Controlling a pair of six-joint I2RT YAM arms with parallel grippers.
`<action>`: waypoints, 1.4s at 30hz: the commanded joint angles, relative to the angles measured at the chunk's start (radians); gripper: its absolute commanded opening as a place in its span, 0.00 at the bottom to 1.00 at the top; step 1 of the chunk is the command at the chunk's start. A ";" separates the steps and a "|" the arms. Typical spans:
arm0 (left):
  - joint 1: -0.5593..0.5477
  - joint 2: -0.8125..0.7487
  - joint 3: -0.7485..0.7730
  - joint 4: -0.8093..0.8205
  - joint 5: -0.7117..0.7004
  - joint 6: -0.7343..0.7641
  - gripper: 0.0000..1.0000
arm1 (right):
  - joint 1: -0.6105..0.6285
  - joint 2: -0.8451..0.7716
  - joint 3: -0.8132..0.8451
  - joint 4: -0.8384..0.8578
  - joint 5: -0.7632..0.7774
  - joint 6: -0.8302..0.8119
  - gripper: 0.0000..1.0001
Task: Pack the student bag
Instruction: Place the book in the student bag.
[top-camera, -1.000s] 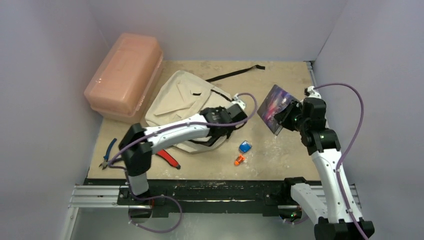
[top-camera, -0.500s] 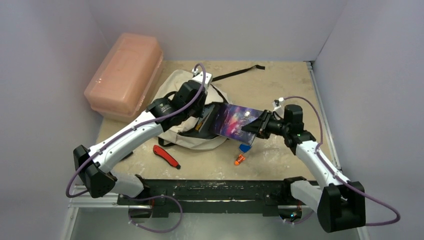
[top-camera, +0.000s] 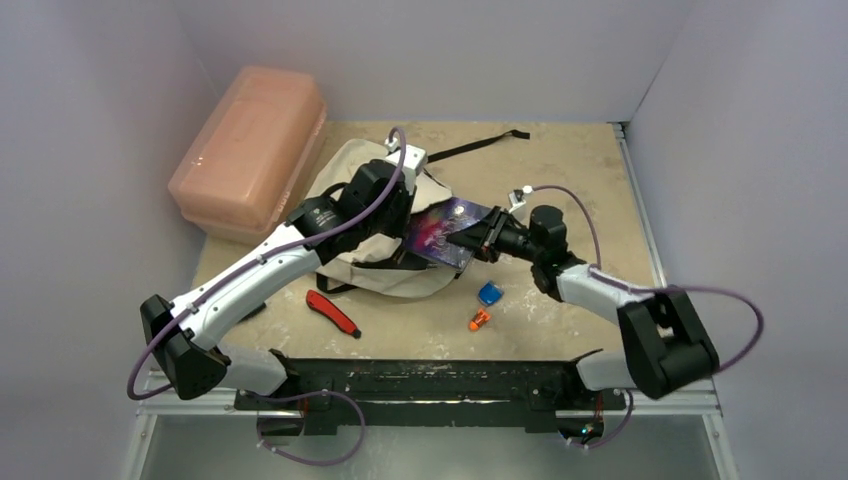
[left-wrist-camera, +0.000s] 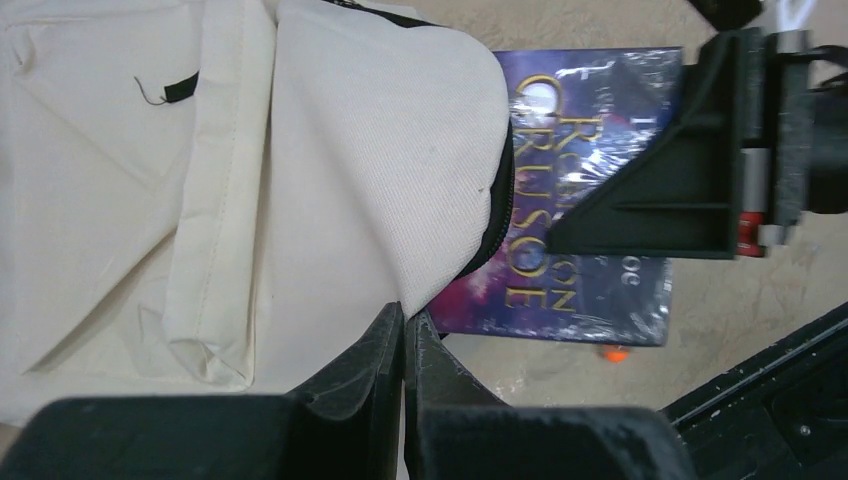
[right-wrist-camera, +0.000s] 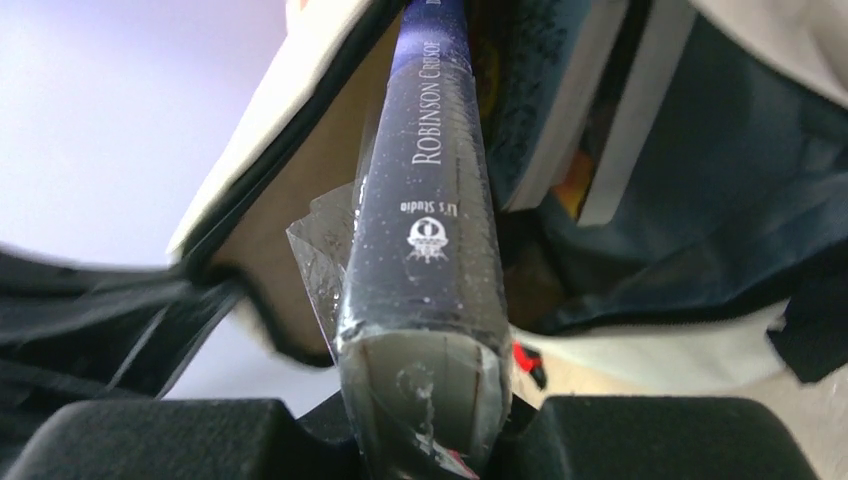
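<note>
The student bag (top-camera: 345, 180) lies at the table's middle left, cream fabric with black trim. My left gripper (top-camera: 403, 248) is shut on the cream flap (left-wrist-camera: 400, 180) at the bag's zipped mouth, holding it up. My right gripper (top-camera: 472, 240) is shut on a purple book (top-camera: 440, 228), "Robinson Crusoe", wrapped in clear film. The book (left-wrist-camera: 590, 230) lies flat with its far end under the lifted flap. In the right wrist view its spine (right-wrist-camera: 430, 190) points into the open bag, where other books (right-wrist-camera: 600, 110) and blue lining show. My right gripper (right-wrist-camera: 425, 440) clamps the near end.
A rigid pink plastic box (top-camera: 250, 145) stands at the back left, beside the bag. A red cutter (top-camera: 332, 312) lies near the front. A small blue item (top-camera: 489, 293) and an orange one (top-camera: 479, 320) lie under the right arm. A black strap (top-camera: 470, 147) trails behind the bag.
My left gripper rose at the bag's mouth and holds the flap up. My right gripper swung the book down and left, now partly under the flap.
</note>
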 joint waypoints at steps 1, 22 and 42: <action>-0.001 -0.066 0.032 0.061 0.119 0.001 0.00 | 0.095 0.199 0.076 0.436 0.166 0.041 0.00; -0.001 -0.078 0.031 -0.001 0.125 0.095 0.00 | 0.306 0.400 0.315 0.000 0.495 -0.318 0.89; -0.001 -0.072 0.027 -0.011 0.142 0.077 0.00 | 0.309 0.546 0.318 0.404 0.438 -0.156 0.08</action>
